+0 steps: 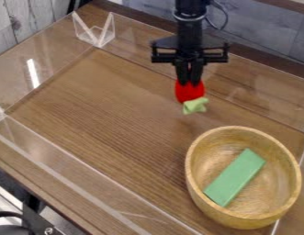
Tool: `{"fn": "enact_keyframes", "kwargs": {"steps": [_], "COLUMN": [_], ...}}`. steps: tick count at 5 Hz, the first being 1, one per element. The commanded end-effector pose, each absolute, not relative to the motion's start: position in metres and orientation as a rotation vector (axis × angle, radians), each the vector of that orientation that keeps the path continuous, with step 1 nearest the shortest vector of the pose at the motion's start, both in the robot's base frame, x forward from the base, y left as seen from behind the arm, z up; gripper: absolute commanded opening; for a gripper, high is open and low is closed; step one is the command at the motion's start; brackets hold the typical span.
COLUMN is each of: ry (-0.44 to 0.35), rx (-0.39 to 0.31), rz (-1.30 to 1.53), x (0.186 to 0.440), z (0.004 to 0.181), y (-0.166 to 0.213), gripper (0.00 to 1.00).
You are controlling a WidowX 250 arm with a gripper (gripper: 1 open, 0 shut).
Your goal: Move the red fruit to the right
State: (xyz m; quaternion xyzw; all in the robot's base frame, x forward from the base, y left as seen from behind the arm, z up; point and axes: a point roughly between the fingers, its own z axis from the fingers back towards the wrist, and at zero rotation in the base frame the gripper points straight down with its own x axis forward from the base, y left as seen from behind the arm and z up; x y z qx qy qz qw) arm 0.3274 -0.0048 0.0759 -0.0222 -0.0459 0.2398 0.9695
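The red fruit (190,93) is a small bright red toy with a light green leafy cap (195,106) pointing down toward the table. My black gripper (188,83) comes straight down from above at the back middle of the table and is shut on the fruit's upper end. The fruit hangs at or just above the wood surface; I cannot tell whether it touches. The fingertips are partly hidden by the fruit.
A wooden bowl (210,148) holding a flat green block (235,176) sits at the front right. Clear plastic walls (44,151) ring the wooden table, with a clear stand (93,29) at the back left.
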Motion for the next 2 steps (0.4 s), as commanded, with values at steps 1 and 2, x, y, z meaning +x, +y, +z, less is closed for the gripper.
{"fn": "enact_keyframes", "kwargs": {"steps": [1, 2], "ry": [-0.185, -0.195], "rx": [-0.059, -0.05], "rz": [0.522, 0.554], "x": [0.3324, 0.3303], "z": [0.1087, 0.1135], "y": [-0.0032, 0.0008], "gripper": [0.0, 0.0]}}
